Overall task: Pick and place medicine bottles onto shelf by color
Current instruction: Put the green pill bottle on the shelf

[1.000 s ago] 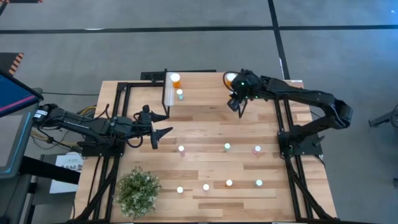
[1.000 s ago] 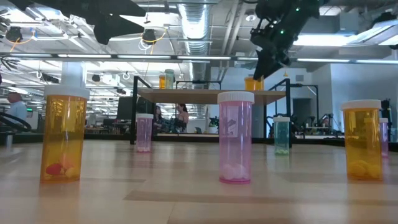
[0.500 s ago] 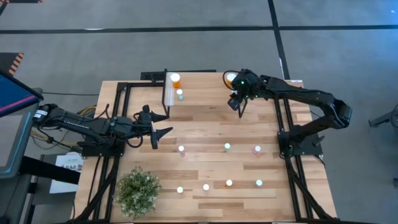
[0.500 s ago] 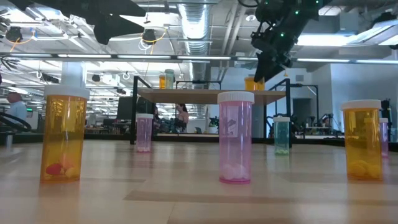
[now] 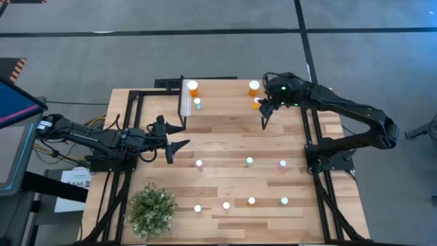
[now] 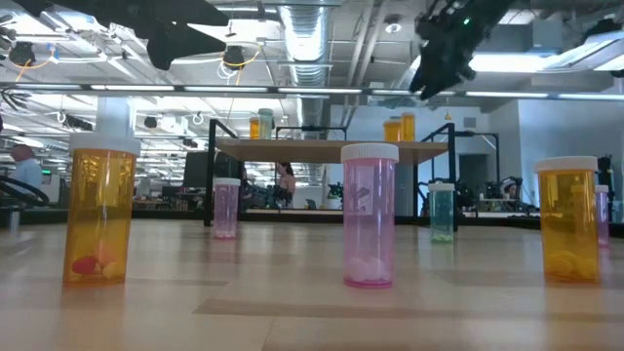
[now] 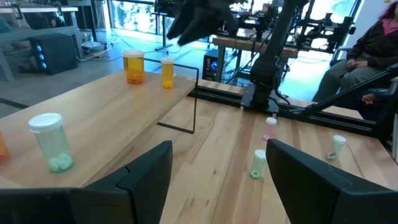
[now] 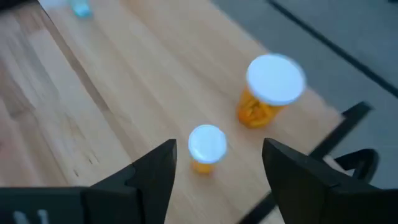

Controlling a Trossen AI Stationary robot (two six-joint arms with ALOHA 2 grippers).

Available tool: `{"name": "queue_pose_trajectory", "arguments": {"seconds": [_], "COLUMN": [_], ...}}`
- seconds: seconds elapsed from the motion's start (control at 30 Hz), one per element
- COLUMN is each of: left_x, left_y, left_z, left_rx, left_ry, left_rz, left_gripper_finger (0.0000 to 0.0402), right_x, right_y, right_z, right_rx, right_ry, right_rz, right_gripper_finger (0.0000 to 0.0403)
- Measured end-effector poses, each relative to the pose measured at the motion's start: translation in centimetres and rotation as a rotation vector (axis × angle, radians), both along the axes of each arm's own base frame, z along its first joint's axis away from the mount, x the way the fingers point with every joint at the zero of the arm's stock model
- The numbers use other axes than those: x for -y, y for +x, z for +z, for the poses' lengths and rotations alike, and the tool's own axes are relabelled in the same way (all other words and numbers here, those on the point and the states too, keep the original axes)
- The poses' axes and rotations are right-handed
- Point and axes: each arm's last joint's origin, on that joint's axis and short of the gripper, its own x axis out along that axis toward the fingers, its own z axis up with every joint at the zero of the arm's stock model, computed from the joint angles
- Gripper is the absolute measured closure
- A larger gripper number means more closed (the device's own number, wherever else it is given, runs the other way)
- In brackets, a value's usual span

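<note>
The shelf point(image 5: 225, 96) stands at the table's far side. On its left end stand an orange bottle point(image 5: 192, 87) and a teal bottle point(image 5: 197, 103). On its right end stand a large orange bottle point(image 5: 254, 86) and a small orange bottle point(image 5: 257, 102), both also in the right wrist view point(image 8: 272, 93) point(image 8: 206, 149). My right gripper point(image 5: 265, 115) is open and empty, above and just right of those two; it also shows in its wrist view point(image 8: 217, 155). My left gripper point(image 5: 179, 145) is open and empty near the table's left side point(image 7: 217, 180). Several pink, teal and orange bottles stand on the tabletop.
A potted plant point(image 5: 151, 210) stands at the near left corner. Bottles stand in two rows on the tabletop, one row around point(image 5: 249, 161) and a nearer row around point(image 5: 251, 201). A black frame point(image 5: 311, 130) runs along the table's right side. A person point(image 7: 373, 50) sits beyond the table.
My right gripper has risen and drawn back from the shelf's right end toward the table's right edge. The two orange bottles it covered now show standing one behind the other on the shelf.
</note>
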Motion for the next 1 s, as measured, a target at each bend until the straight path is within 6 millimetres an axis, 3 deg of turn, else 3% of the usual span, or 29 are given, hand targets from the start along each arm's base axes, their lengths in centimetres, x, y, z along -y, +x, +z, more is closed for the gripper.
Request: {"name": "queue_pose_trajectory", "arguments": {"seconds": [0.2, 0.4, 0.77, 1.0], "left_x": [0.0, 0.0, 0.1, 0.1], "left_y": [0.0, 0.0, 0.0, 0.0], "left_z": [0.0, 0.0, 0.0, 0.0], "left_rx": [0.001, 0.001, 0.002, 0.001], "left_ry": [-0.004, -0.005, -0.016, -0.013], "left_rz": [-0.007, -0.009, -0.038, -0.043], "left_gripper_finger": [0.0155, 0.0155, 0.0155, 0.0155], "right_x": [-3.1, -7.4, -13.8, -15.6], "right_y": [-2.4, -3.0, -1.3, 0.2], "right_z": [2.2, 3.0, -2.0, -7.9], "right_rx": [0.075, 0.145, 0.149, 0.068], "right_ry": [-0.021, -0.024, -0.055, -0.070], "right_rz": [0.066, 0.251, 0.472, 0.488], "right_gripper_finger": [0.0143, 0.0143, 0.0143, 0.0143]}}
